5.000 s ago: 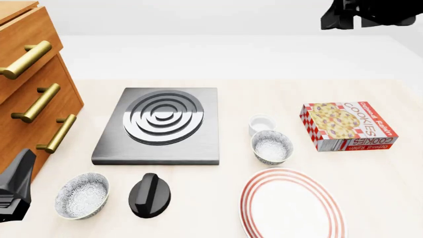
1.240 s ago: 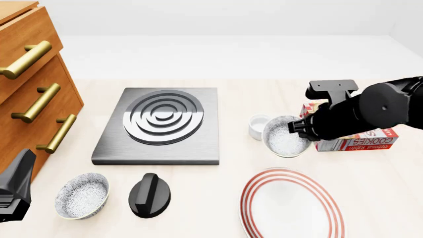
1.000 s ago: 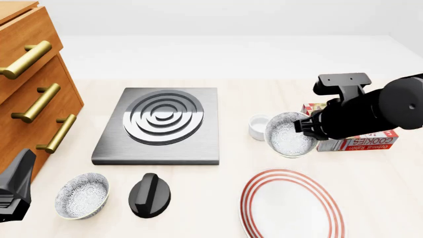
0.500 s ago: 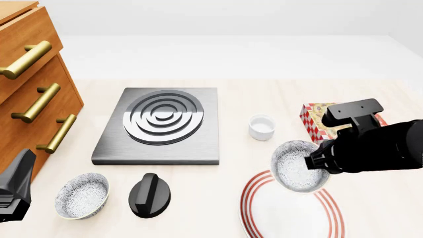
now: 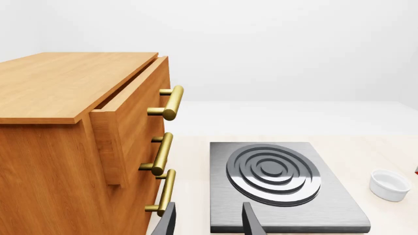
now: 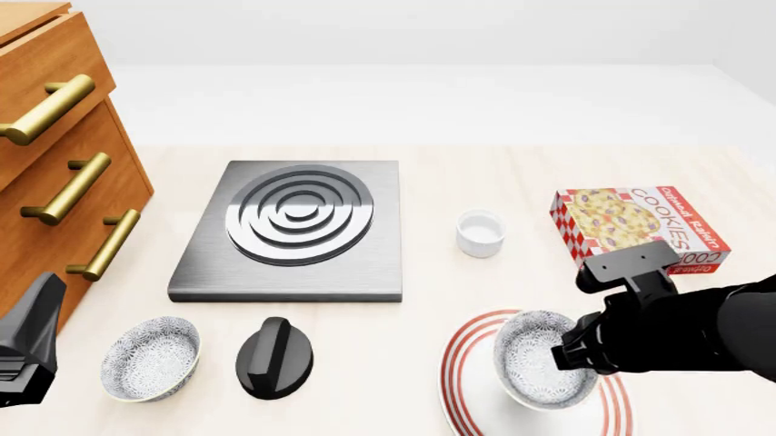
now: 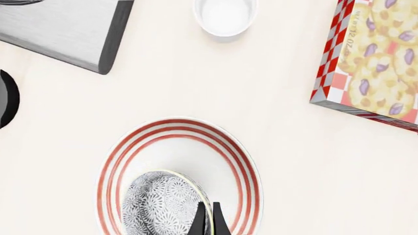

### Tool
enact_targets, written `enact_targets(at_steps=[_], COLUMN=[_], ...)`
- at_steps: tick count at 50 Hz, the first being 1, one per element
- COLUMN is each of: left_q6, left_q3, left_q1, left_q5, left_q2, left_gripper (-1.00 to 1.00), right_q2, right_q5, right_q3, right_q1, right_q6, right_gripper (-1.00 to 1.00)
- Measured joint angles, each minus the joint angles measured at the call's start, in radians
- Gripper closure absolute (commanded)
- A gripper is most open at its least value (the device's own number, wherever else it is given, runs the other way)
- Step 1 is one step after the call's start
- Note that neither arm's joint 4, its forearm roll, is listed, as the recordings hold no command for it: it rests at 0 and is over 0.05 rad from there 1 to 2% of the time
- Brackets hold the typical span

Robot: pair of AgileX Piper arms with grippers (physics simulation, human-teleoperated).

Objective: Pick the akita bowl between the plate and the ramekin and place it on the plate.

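The akita bowl (image 6: 533,359), speckled grey and white, hangs tilted over the plate (image 6: 464,377), a wide white disc with red rings. My right gripper (image 6: 570,351) is shut on the bowl's right rim. In the right wrist view the fingers (image 7: 205,218) pinch the wall of the akita bowl (image 7: 162,204) above the plate (image 7: 189,128). Whether the bowl touches the plate cannot be told. The ramekin (image 6: 481,232) stands alone beyond the plate, also the ramekin (image 7: 225,14). My left gripper (image 5: 209,224) is open and empty near the drawers, seen as a dark shape (image 6: 24,345) at the front left.
A look-alike speckled bowl (image 6: 148,357) sits at the front left beside a black knob (image 6: 274,358). A stove plate (image 6: 293,227) lies mid-table, wooden drawers (image 6: 54,173) stand at left, and a cookie box (image 6: 641,227) lies at right behind my right arm.
My right gripper has carried the bowl from beside the ramekin toward the near edge and lower, so it is now over the plate. The left arm has not moved.
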Motion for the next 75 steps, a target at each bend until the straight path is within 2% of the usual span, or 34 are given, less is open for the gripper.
enact_targets(at_steps=[10, 17, 25, 26, 33, 51, 64, 75], left_q6=[0.0, 0.0, 0.0, 0.0, 0.0, 0.0, 0.0, 0.0], left_q3=[0.0, 0.0, 0.0, 0.0, 0.0, 0.0, 0.0, 0.0], left_q1=[0.0, 0.0, 0.0, 0.0, 0.0, 0.0, 0.0, 0.0], left_q5=[0.0, 0.0, 0.0, 0.0, 0.0, 0.0, 0.0, 0.0], left_q2=[0.0, 0.0, 0.0, 0.0, 0.0, 0.0, 0.0, 0.0], left_gripper=[-1.0, -1.0, -1.0, -1.0, -1.0, -1.0, -1.0, -1.0], right_q2=[0.073, 0.141, 0.167, 0.166, 0.136, -0.109, -0.284, -0.41], right_q5=[-0.088, -0.171, -0.205, -0.204, -0.165, 0.104, 0.307, 0.499], right_q3=[0.043, 0.059, 0.069, 0.069, 0.065, -0.055, -0.188, -0.355], right_q1=[0.012, 0.008, 0.002, 0.001, -0.01, -0.09, -0.132, -0.163], right_q6=[0.012, 0.053, 0.076, 0.077, 0.038, -0.027, -0.05, -0.067], right_gripper=[1.0, 1.0, 1.0, -1.0, -1.0, -1.0, -1.0, -1.0])
